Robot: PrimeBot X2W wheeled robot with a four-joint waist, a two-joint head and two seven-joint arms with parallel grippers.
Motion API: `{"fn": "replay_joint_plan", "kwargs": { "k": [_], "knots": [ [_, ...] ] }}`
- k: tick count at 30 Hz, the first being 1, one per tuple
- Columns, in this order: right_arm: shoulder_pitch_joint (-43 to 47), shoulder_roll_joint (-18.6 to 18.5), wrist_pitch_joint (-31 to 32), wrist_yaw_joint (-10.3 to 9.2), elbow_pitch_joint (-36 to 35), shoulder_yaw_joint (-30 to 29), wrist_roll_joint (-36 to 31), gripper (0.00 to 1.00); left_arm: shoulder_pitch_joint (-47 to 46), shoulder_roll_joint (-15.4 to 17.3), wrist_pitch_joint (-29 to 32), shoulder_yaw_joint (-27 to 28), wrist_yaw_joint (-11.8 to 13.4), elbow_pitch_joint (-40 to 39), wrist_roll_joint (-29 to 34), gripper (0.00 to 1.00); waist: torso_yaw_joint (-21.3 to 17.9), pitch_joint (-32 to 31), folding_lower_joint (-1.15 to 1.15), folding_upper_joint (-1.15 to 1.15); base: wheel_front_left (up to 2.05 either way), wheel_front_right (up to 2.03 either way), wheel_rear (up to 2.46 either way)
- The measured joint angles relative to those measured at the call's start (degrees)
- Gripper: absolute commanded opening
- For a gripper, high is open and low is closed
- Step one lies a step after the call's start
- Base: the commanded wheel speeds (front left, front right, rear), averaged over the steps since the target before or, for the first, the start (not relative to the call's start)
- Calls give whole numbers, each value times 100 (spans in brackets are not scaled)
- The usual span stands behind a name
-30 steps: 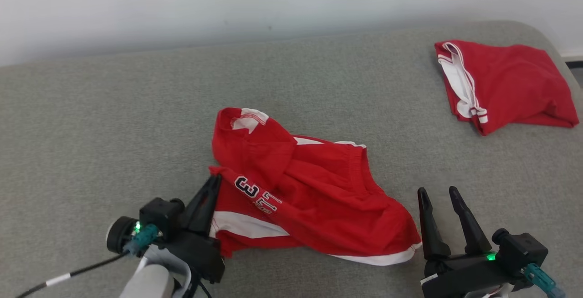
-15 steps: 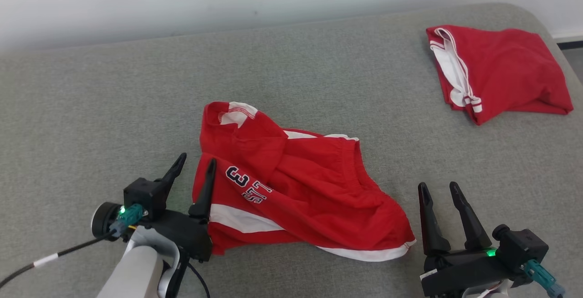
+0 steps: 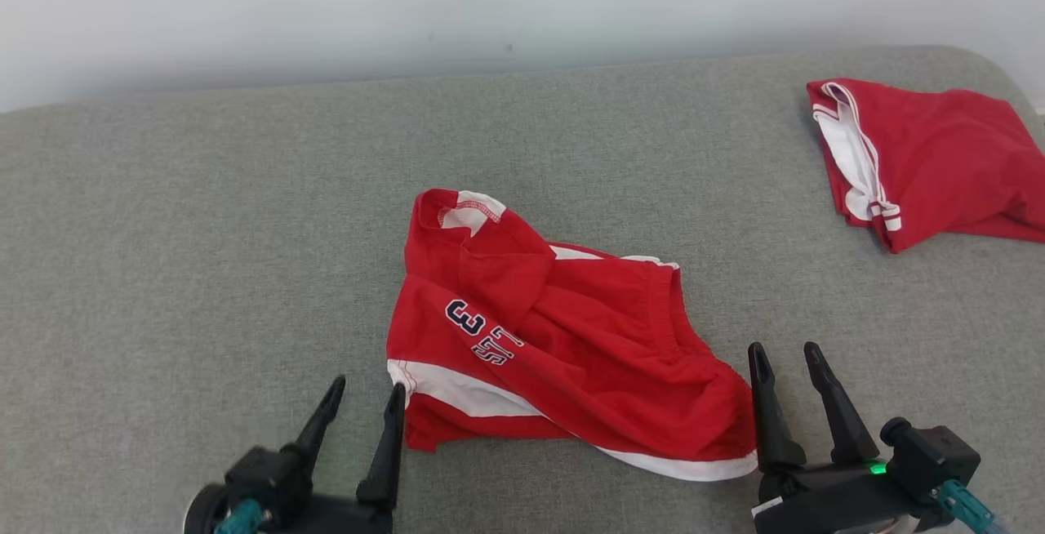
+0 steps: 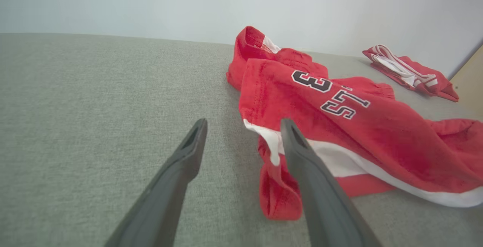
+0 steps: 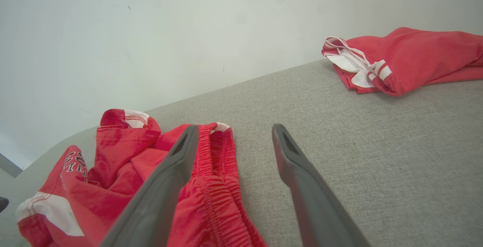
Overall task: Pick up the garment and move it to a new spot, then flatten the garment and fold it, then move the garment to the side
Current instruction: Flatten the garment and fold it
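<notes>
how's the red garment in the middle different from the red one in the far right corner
The middle garment lies rumpled and spread out; the corner garment is folded compactly. The middle garment shows a dark 3 and letters; the corner garment has no visible print. The middle garment has a broad white band, the corner garment thin white stripes. Both are red with white trim.

free: grey cushion [image 3: 204,232] left | obstacles: crumpled garment [image 3: 555,338] centre, folded garment [image 3: 931,158] far right

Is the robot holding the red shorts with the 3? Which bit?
Nothing is held. The left gripper and right gripper both stand open beside the red shorts.
</notes>
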Motion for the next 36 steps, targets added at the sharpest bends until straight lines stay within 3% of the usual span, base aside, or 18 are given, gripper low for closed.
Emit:
{"fn": "replay_joint_plan", "kwargs": {
  "k": [4,17,22,30,36],
  "knots": [
    [175,-78,-1,0,-65,4,13,100,278,-80,0,1,0,-91,-1,100,31,-30,0,0,0,0,0],
    [1252,-1022,0,0,-393,647,-167,100,581,-176,0,99,0,-243,76,100,33,-157,0,0,0,0,0],
    [1092,-1363,-1,0,-277,801,-120,100,492,15,0,-118,0,-153,-49,100,4,-156,0,0,0,0,0],
    [510,-2022,0,1,338,1566,148,100,-49,449,0,-748,0,201,-335,100,51,-89,0,0,0,0,0],
    [199,-2306,0,1,583,2100,318,100,-344,609,0,-1053,0,485,-576,100,60,-29,0,0,0,0,0]
  ]
}}
